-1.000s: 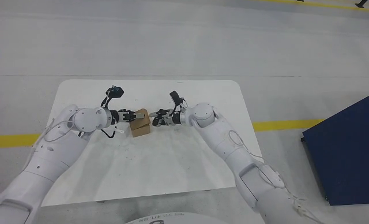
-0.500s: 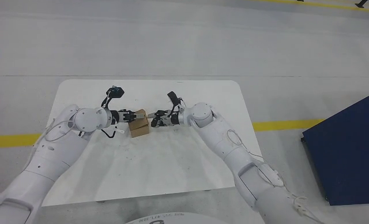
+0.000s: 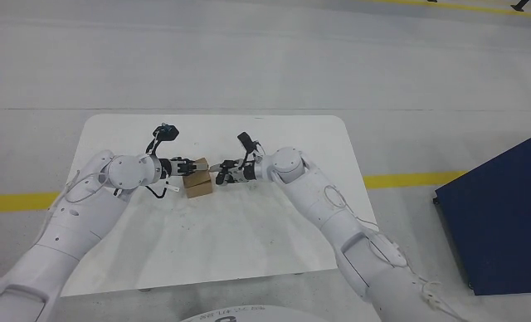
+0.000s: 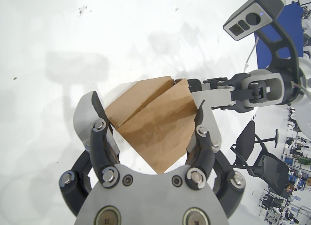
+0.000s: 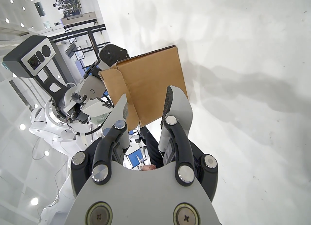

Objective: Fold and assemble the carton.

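A: How far had it got?
B: The carton (image 3: pixel 199 178) stood mid-counter (image 3: pixel 274 235) as a rough box, pinched across its sides by the left end effector (image 4: pixel 148 111). I'd judge the body formed; the end flap (image 5: pixel 113 82) by the right end effector (image 5: pixel 145 102) was not yet tucked.
A: Was that one gripping?
B: I could not tell; the carton's corner hid the contact. Its underside was hidden too.

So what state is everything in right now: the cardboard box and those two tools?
Carton, partly folded, a flap sticking out, between both tools.
Left tool, shut on the carton.
Right tool, at the carton's other end; grip unclear.
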Available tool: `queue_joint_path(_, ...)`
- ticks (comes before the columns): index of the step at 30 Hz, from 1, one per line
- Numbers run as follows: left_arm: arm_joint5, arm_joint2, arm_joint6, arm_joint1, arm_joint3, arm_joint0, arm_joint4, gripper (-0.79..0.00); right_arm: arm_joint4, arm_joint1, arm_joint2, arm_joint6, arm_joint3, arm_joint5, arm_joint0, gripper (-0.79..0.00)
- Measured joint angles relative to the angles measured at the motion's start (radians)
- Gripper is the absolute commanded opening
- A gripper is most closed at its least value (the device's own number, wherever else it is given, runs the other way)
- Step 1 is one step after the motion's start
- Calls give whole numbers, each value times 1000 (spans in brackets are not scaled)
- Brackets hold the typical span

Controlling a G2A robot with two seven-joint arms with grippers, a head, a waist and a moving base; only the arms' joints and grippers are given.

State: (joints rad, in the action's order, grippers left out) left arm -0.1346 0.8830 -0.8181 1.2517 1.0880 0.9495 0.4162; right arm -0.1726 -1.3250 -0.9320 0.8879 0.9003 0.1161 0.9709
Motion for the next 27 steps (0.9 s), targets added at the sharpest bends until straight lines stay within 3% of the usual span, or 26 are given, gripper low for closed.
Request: queue_joint_path(27, -2, 1, -3, 5, -5, -1, 7, -108, 7, -19, 38, -2, -35, 0, -27, -434)
